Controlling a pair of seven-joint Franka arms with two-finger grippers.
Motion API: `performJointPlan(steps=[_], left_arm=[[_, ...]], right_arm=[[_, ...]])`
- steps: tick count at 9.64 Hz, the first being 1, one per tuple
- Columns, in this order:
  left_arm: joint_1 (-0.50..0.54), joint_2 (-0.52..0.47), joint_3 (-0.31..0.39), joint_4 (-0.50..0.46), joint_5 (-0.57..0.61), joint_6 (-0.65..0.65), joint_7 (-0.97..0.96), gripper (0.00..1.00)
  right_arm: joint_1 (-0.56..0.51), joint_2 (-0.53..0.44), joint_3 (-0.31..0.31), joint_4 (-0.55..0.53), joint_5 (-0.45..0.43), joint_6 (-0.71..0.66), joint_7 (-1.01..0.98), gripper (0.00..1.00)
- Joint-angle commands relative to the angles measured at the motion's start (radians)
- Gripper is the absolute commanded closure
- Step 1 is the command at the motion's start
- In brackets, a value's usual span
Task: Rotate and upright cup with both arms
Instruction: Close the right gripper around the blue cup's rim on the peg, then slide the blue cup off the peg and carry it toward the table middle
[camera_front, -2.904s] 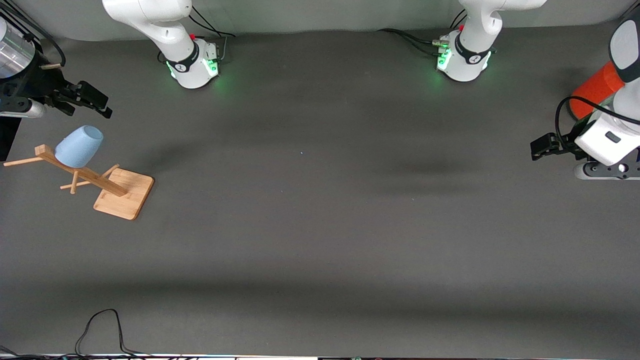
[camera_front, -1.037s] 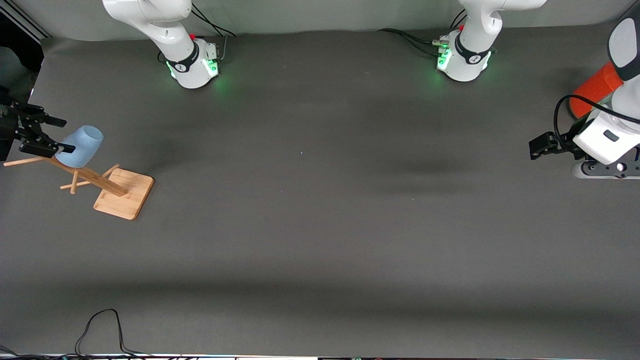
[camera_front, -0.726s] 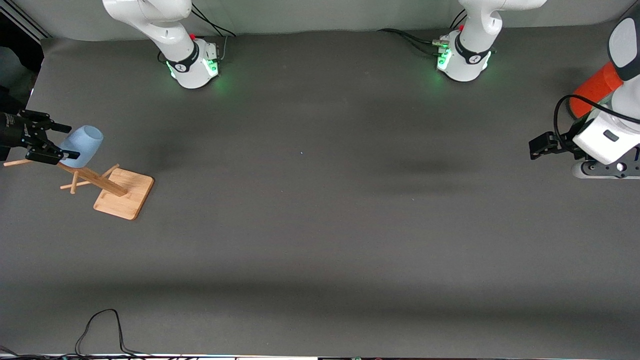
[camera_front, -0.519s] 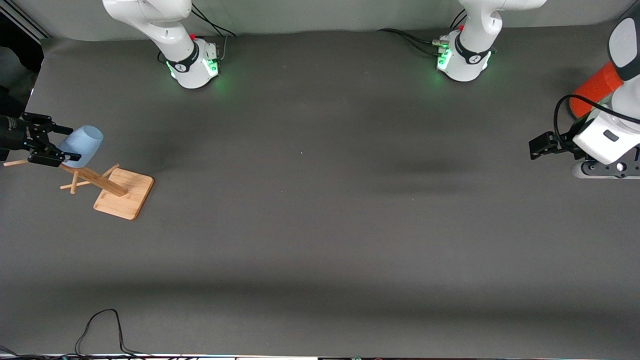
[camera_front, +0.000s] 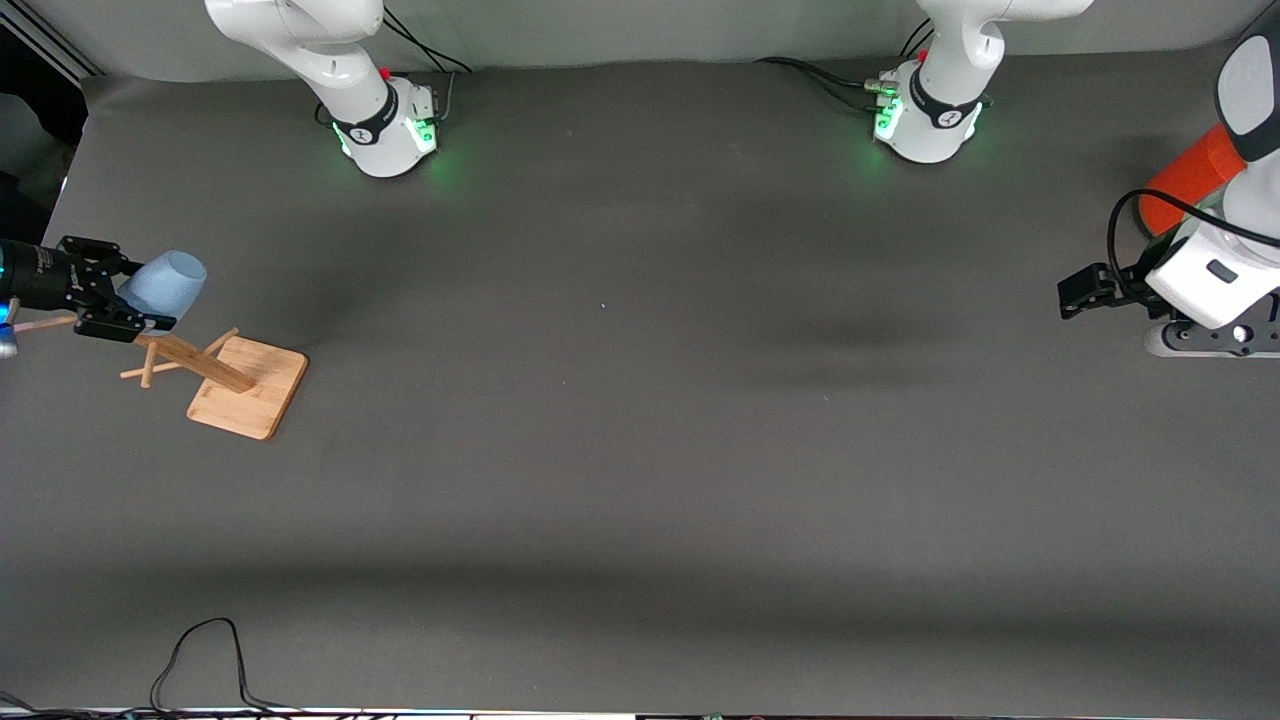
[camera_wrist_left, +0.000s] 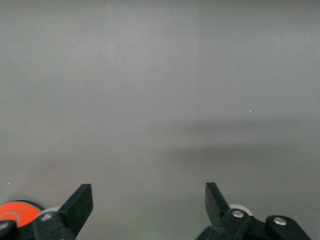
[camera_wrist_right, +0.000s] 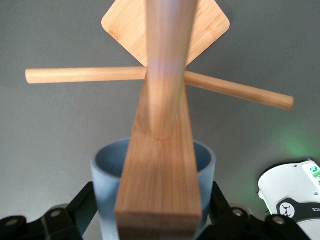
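At the right arm's end of the worktop (camera_front: 640, 450): 1 wooden rack (camera_front: 246, 386), square base flat on the worktop, slanted post with cross pegs rising from it away from the left arm's end.

Item 1, cup (camera_front: 163, 283): pale blue, hung on a rack peg above the worktop, tilted, rim turned toward the rack's base. In the right wrist view the cup (camera_wrist_right: 107, 170) sits around the peg with the post passing in front of it.

Item 2, right end effector (camera_front: 105, 303): at the cup's open end, 1 finger on each side of the cup wall, spread to about the cup's width; contact cannot be confirmed.

Item 3, left end effector (camera_front: 1075, 296): waiting over bare worktop at the left arm's end, fingers (camera_wrist_left: 80, 202) spread wide, holding nothing.

Item 4, orange-red can (camera_front: 1190, 180): beside the left end effector, partly hidden by the arm.
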Motion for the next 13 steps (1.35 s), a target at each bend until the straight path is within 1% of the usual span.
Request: performJointPlan(steps=[1,2,4,7,8,9,10,12,13], left_arm=[[-0.008,-0.005,0.006,0.013,-0.004,-0.022,0.013,0.00],[-0.008,-0.005,0.006,0.013,-0.004,-0.022,0.013,0.00],[-0.008,-0.005,0.006,0.013,-0.006,-0.022,0.013,0.00],[-0.008,-0.005,0.006,0.013,-0.006,-0.022,0.013,0.00],[-0.008,-0.005,0.004,0.013,-0.006,-0.022,0.013,0.00],[-0.008,-0.005,0.004,0.013,-0.006,-0.022,0.013,0.00],[-0.008,-0.005,0.004,0.013,-0.006,-0.022,0.013,0.00],[-0.008,-0.005,0.004,0.013,-0.006,-0.022,0.013,0.00],[-0.008,-0.005,0.004,0.013,-0.006,-0.023,0.013,0.00]], right_arm=[[0.005,-0.007,-0.007,-0.009,0.026,0.007,-0.050,0.42],[0.006,-0.010,-0.007,-0.004,0.026,0.001,-0.050,0.47],[0.006,-0.019,-0.006,0.008,0.026,-0.022,-0.035,0.51],[0.009,-0.039,0.003,0.095,0.026,-0.105,-0.006,0.51],[0.009,-0.045,0.006,0.108,0.035,-0.134,0.034,0.51],[0.014,-0.063,0.010,0.105,0.065,-0.139,0.066,0.51],[0.024,-0.074,0.031,0.106,0.082,-0.139,0.124,0.51],[0.026,-0.091,0.142,0.128,0.118,-0.122,0.256,0.51],[0.026,-0.091,0.210,0.153,0.127,-0.105,0.357,0.51]])
